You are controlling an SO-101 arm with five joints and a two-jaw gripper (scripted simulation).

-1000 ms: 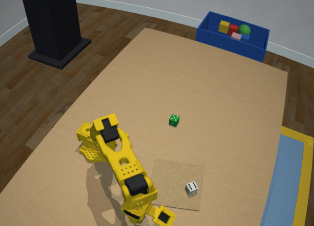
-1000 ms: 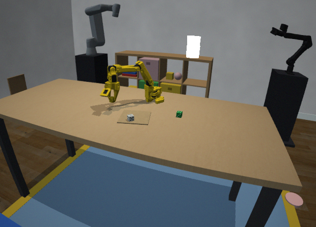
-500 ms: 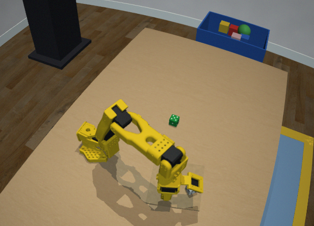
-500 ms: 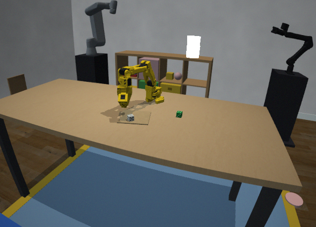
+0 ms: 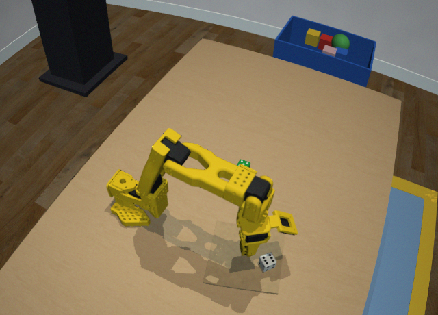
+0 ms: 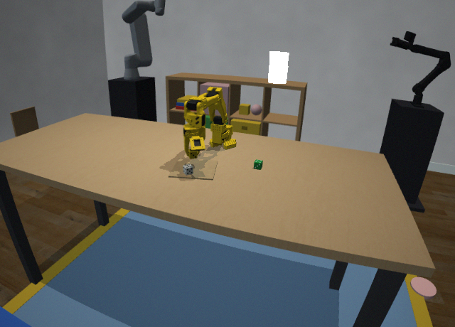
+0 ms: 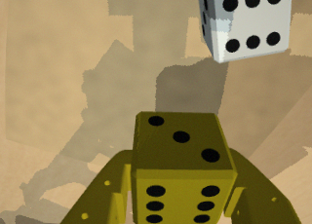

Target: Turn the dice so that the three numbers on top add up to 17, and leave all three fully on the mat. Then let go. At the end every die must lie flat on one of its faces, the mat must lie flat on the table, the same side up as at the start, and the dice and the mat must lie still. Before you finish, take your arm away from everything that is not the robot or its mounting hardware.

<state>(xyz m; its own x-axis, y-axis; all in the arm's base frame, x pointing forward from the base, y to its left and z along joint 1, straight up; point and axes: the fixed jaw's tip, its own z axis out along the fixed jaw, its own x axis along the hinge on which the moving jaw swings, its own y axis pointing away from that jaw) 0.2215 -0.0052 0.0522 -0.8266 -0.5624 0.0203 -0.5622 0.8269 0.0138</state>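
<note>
My gripper (image 5: 248, 252) (image 6: 192, 153) (image 7: 180, 197) is shut on the yellow die (image 7: 181, 148), above the mat (image 5: 261, 287) (image 6: 207, 173) (image 7: 49, 88). In the wrist view this die shows a face with three black pips and, below it, a face with six visible pips, cut by the frame's edge. The white die (image 5: 267, 261) (image 6: 188, 169) (image 7: 253, 21) lies flat on the mat beside the gripper, six on top. The green die (image 5: 243, 163) (image 6: 257, 164) lies on the table off the mat; in the top view the arm partly hides it.
The wooden table (image 5: 282, 109) (image 6: 312, 198) carries the arm, whose base (image 5: 129, 216) (image 6: 220, 136) stands behind the mat in the exterior view. The arm's shadow crosses the mat. A blue bin (image 5: 321, 64) with toys stands beyond the table's far edge.
</note>
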